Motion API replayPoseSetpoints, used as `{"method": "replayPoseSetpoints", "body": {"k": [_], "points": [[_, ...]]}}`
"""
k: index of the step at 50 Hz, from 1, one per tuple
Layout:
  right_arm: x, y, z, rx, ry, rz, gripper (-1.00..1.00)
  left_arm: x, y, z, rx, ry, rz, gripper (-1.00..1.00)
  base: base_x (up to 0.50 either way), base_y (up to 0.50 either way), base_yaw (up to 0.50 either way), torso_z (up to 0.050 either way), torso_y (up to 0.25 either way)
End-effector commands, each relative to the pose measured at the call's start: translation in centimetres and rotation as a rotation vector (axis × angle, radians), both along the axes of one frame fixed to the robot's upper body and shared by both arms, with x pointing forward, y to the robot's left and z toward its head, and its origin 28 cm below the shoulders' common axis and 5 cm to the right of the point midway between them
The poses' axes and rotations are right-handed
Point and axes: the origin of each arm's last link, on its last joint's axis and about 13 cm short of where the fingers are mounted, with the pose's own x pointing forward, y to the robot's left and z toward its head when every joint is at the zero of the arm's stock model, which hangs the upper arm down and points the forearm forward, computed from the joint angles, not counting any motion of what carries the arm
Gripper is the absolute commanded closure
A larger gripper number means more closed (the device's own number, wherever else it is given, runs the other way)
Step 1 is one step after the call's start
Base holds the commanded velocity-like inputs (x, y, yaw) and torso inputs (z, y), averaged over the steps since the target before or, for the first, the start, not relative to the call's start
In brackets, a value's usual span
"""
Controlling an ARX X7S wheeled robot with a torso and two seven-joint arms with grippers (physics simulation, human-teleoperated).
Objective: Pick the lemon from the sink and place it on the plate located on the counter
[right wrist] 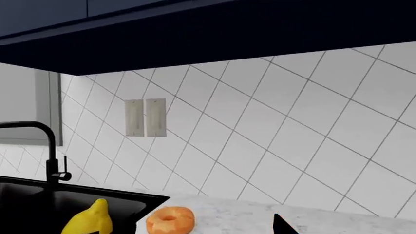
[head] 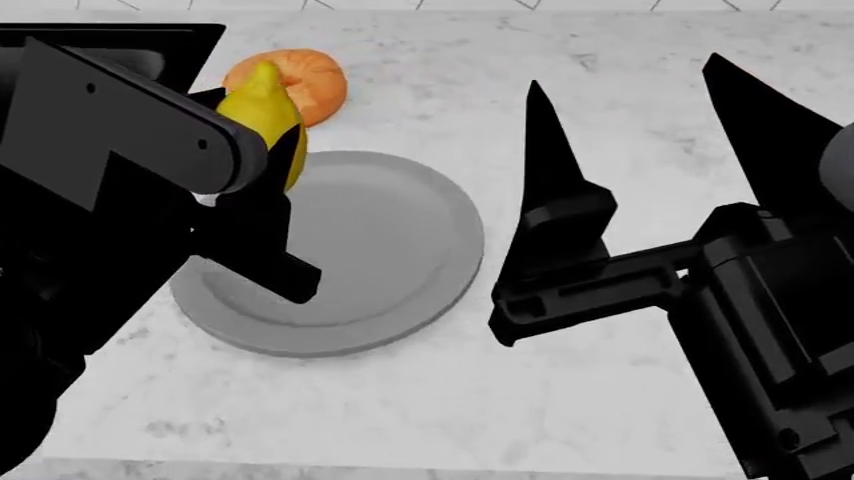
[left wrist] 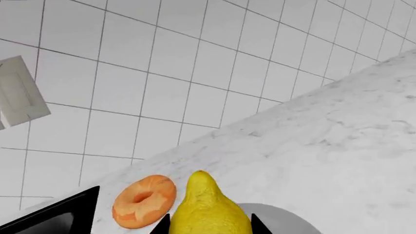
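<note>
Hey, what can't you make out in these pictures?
- Left gripper fingertips: head view, lemon and arm hide them.
- Gap between lemon and plate: head view, not judgeable; left wrist view cuts it off.
- Sink basin: dark, contents unclear.
- Donut: partly behind the lemon.

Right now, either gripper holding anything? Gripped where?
The left gripper holds the lemon by its lower body, nub end up, over the plate's edge. The right gripper is open, empty.
</note>
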Motion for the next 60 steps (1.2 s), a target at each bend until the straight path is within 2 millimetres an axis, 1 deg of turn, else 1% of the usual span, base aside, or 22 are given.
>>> {"method": "replayPoseSetpoints", "body": {"k": [1,9,17,24,25,27,28,29,38,53,56,58,60], "points": [[0.0,0.0,0.0,-0.002,-0.005,-0.001,-1.00,0.0,0.0,-0.3,-0.033,0.011,0.000,1.00,0.45,-0.16,0.00,0.000,0.000],[0.0,0.1,0.0,-0.002,-0.004,0.003,-1.00,0.2,0.1,-0.4,-0.034,0.013,0.003,1.00,0.42,-0.14,0.00,0.000,0.000],[0.0,0.2,-0.1,-0.007,-0.005,0.008,-1.00,0.2,0.3,-0.5,-0.036,0.022,0.013,1.00,0.00,0.00,0.00,0.000,0.001],[-0.1,0.0,0.0,-0.003,-0.007,0.008,-1.00,0.8,0.2,-0.9,0.020,0.109,0.047,1.00,0.00,0.00,0.00,0.000,0.000],[-0.1,0.0,0.0,-0.002,-0.007,0.007,-1.00,1.0,0.2,-0.4,0.029,0.121,0.055,1.00,0.00,0.00,0.00,0.000,0.000],[-0.1,0.0,0.0,-0.001,-0.008,0.007,-1.00,1.1,0.2,-0.6,0.036,0.139,0.060,1.00,0.00,0.00,0.00,0.000,0.000],[-0.2,0.0,0.0,0.001,-0.009,0.009,-1.00,1.2,0.3,-0.2,0.029,0.161,0.064,1.00,0.00,0.00,0.00,0.000,0.000],[-0.2,0.0,0.1,0.001,-0.010,0.009,-1.00,1.3,0.3,-0.2,0.031,0.167,0.062,1.00,0.00,0.00,0.00,0.000,0.000],[-0.2,-0.1,0.1,0.002,-0.009,0.008,-1.00,2.5,1.1,-0.8,0.003,0.262,0.081,1.00,0.00,0.00,0.00,0.000,0.001],[-0.1,-0.1,0.0,0.001,-0.007,0.010,-1.00,2.9,0.9,-1.4,0.003,0.281,0.061,1.00,0.00,0.00,0.00,0.000,0.000],[-0.2,-0.1,0.0,0.001,-0.008,0.010,-1.00,3.3,0.9,-1.9,0.009,0.317,0.060,1.00,0.00,0.00,0.00,0.000,0.000],[-0.2,-0.1,0.1,0.003,-0.010,0.009,-1.00,3.9,1.2,-2.7,-0.016,0.368,0.057,1.00,0.00,0.00,0.00,0.000,0.000],[-0.2,-0.1,0.1,0.004,-0.011,0.009,-1.00,4.2,1.3,-2.9,-0.027,0.387,0.054,1.00,0.00,0.00,0.00,0.000,0.000]]}}
